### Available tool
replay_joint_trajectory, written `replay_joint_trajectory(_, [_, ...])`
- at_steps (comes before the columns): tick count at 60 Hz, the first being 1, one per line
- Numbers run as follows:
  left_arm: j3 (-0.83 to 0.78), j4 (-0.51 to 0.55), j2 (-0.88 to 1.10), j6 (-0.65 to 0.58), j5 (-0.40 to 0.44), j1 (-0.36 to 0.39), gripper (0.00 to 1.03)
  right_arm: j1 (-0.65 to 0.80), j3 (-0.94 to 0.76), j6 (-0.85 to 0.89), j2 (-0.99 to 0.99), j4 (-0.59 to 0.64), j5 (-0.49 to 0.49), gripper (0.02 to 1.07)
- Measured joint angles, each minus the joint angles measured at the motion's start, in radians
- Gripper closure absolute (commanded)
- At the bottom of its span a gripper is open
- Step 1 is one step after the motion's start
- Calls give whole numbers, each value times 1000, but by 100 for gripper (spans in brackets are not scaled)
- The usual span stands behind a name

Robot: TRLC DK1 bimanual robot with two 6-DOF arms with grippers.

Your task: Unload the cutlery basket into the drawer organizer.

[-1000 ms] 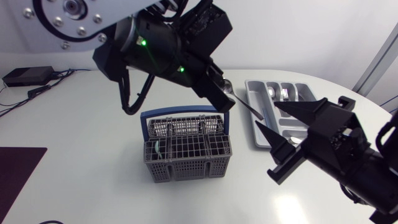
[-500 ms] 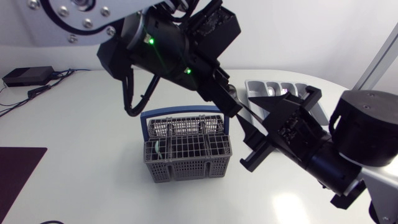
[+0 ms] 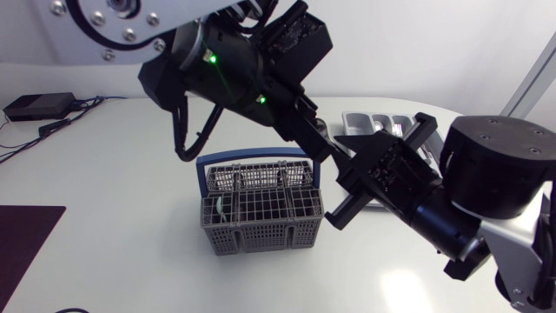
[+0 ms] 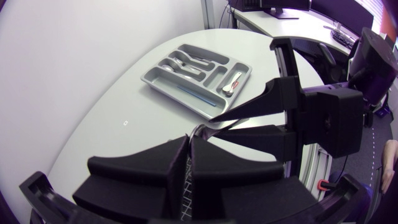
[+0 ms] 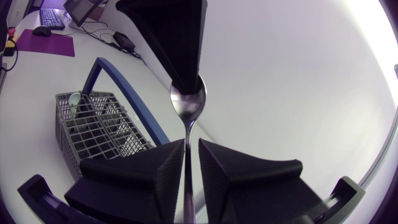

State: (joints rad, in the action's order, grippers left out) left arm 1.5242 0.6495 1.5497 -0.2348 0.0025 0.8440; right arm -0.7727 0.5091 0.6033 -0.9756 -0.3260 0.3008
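My left gripper (image 3: pixel 318 139) hangs above the grey cutlery basket (image 3: pixel 261 209) with its blue handle, shut on the bowl end of a metal spoon (image 3: pixel 334 154). In the right wrist view the spoon (image 5: pixel 187 106) hangs from the left gripper's fingers (image 5: pixel 180 37), and its handle runs down between my right gripper's (image 5: pixel 191 149) fingers. Those fingers stand close around the handle, with a narrow gap on one side. The left wrist view shows the left gripper (image 4: pixel 189 142) pressed together. The grey drawer organizer (image 4: pixel 180 98) lies beyond, half hidden in the head view (image 3: pixel 349 117).
One piece of cutlery (image 3: pixel 221 209) still stands in the basket's left compartment. Several pieces of cutlery (image 4: pixel 186 62) lie in the organizer. A black box (image 3: pixel 39 106) with cables sits at the back left, and a dark purple mat (image 3: pixel 26 239) lies at the front left edge.
My right arm has swung left from the table's right side up to the spoon, and its fingers have narrowed around the handle. The left gripper has kept the spoon and barely shifted.
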Motion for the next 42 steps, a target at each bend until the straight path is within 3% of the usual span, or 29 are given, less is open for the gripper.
replay_joint_trajectory(16, [0,-4,3,0,0,-6,97,-25,8,1,-7,-8,19,101])
replay_joint_trajectory(21, [0,-4,3,0,0,-8,90,-26,8,1,-8,-8,21,101])
replay_joint_trajectory(29, [0,-4,3,0,1,-8,60,-31,8,1,-7,-7,23,101])
replay_joint_trajectory(33, [0,-12,3,0,0,-9,33,-34,8,1,-5,-3,22,101])
replay_joint_trajectory(37, [0,-20,2,0,0,-16,15,-37,7,1,6,11,20,101])
replay_joint_trajectory(42, [0,-23,-1,0,12,-37,6,-36,6,1,35,37,13,101])
